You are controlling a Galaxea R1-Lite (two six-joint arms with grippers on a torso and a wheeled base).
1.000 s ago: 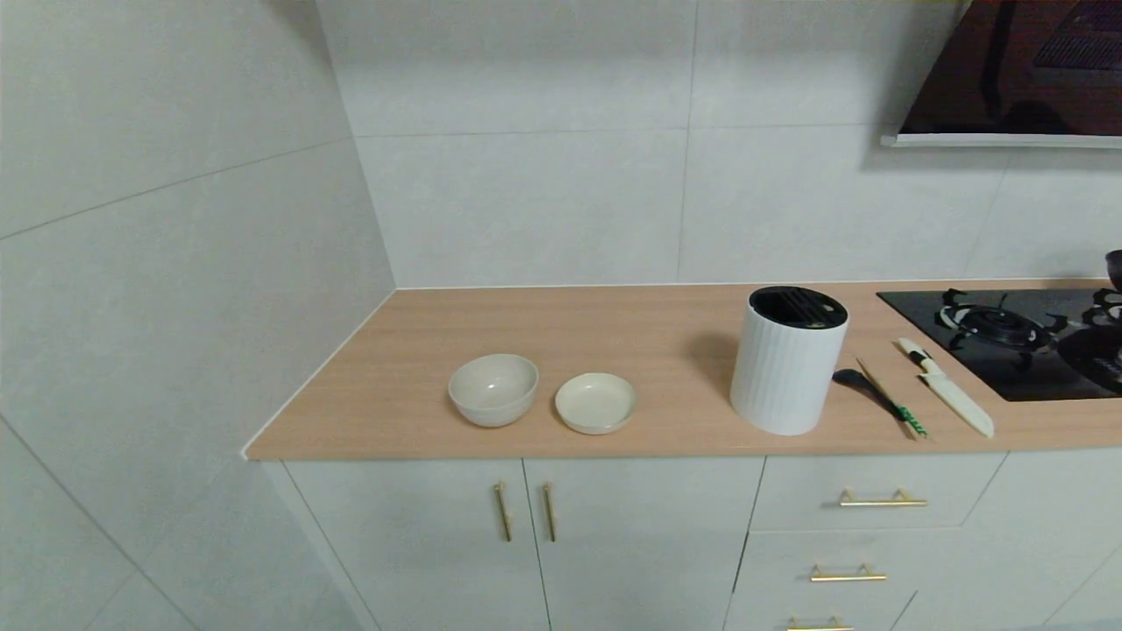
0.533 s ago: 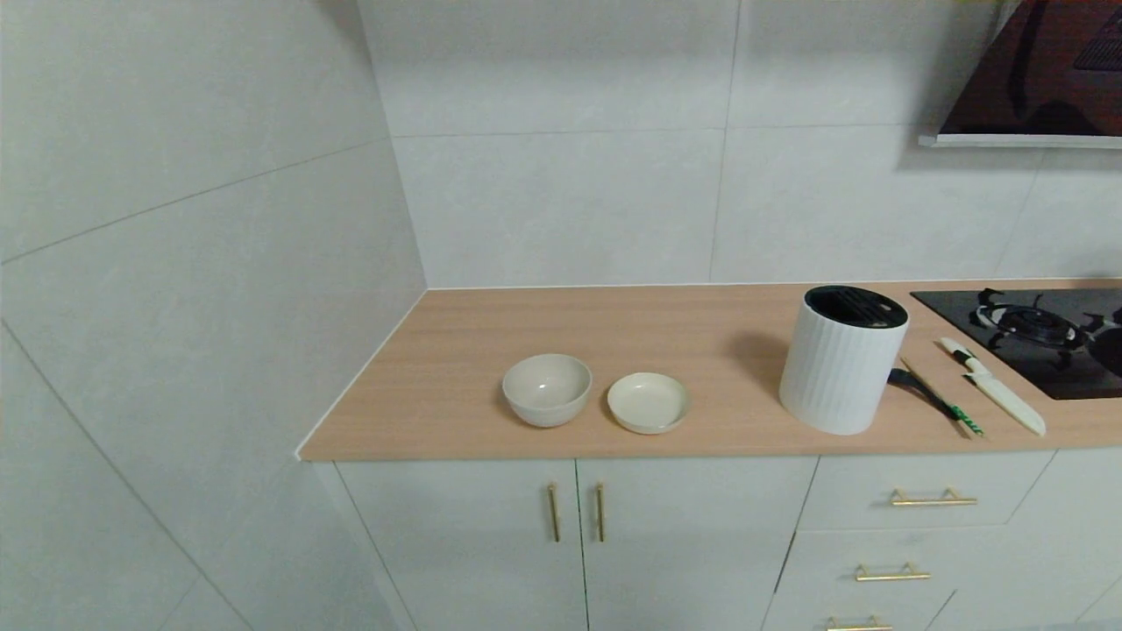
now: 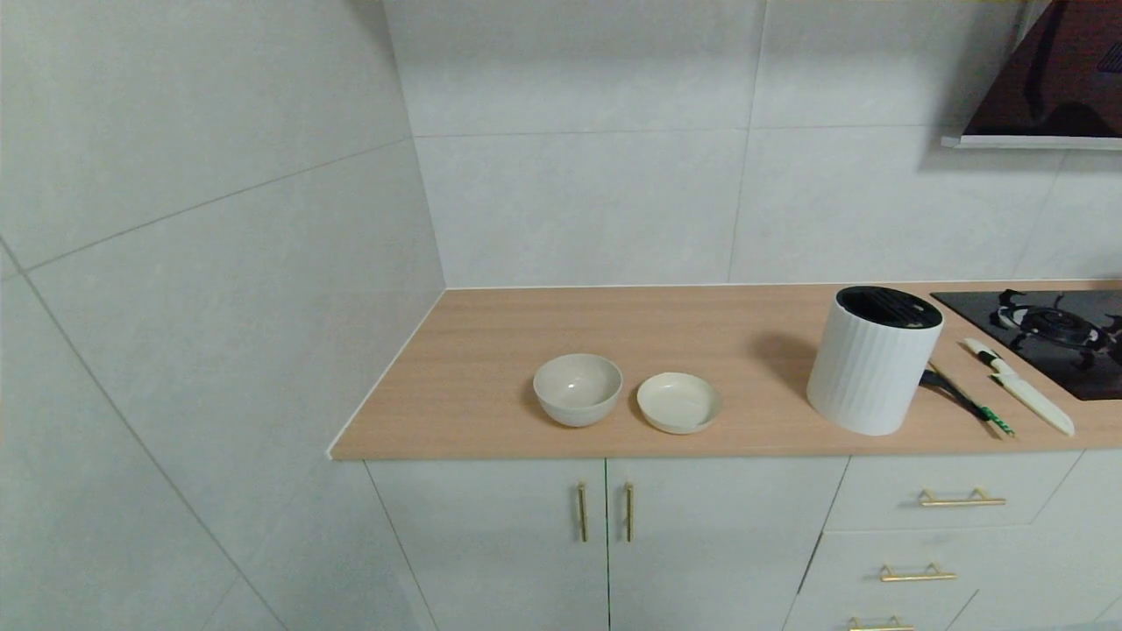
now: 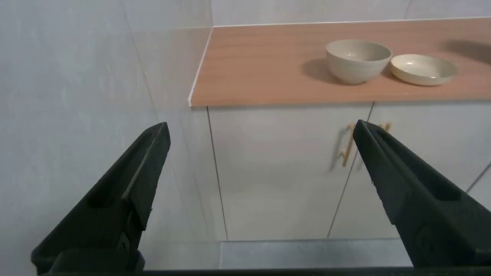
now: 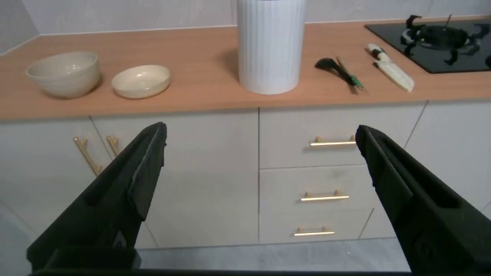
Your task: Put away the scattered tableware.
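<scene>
Black-fingered, the left pincer [image 4: 259, 130] is hanging with its jaws wide apart and gripping nothing, below bench height in front of the white cabinet doors [image 4: 284, 176], towards the end of the bench [image 3: 473, 386] where it is meeting the tiled side wall [image 3: 202, 289]. The right pincer [image 5: 259, 130] is likewise gaping and holding nothing, low in front of the drawers [image 5: 337, 169].

On the bench, a pale bowl [image 3: 578, 388] is sitting upright near the front edge, with a shallow dish [image 3: 678, 402] just beside it on the hob side, the two apart. Farther along, a white ribbed holder [image 3: 874, 361] with a black slotted top is standing upright. Just past it, a black spoon [image 3: 936, 379] is lying flat, its head close to the holder's base. A cream-bladed knife [image 3: 1019, 389] is lying beside the spoon, between it and the black gas hob [image 3: 1052, 350].
</scene>
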